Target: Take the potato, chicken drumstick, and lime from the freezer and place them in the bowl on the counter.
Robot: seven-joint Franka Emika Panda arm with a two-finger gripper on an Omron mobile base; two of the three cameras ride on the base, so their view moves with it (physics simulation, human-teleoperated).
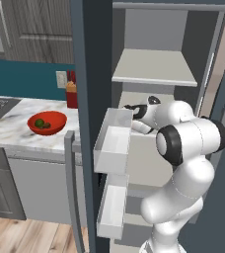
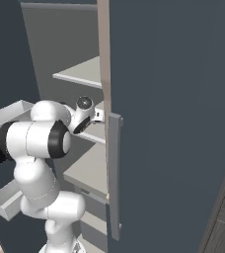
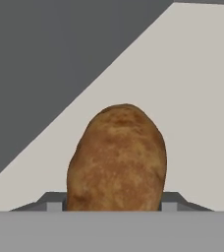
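A tan-brown potato (image 3: 118, 157) stands on the pale freezer shelf (image 3: 197, 98), right between my fingertips (image 3: 55, 203). My gripper (image 3: 113, 204) is shut on its lower sides. In the left base view my arm reaches into the dark grey freezer (image 1: 92, 59), with the gripper (image 1: 126, 106) over the middle shelf. The hand (image 2: 95, 116) is partly hidden behind the door edge in the right base view. The red bowl (image 1: 56, 118) sits on the marbled counter (image 1: 16, 131) to the left. The dark green lime (image 1: 39, 122) lies in it, with a darker bit beside it.
Two clear door bins (image 1: 112, 143) (image 1: 110, 210) hang on the open freezer door just left of my arm, beside its long handle (image 1: 71, 188). A red knife block stands behind the bowl. The other door (image 2: 173, 123) and its handle (image 2: 114, 173) stand close on the right.
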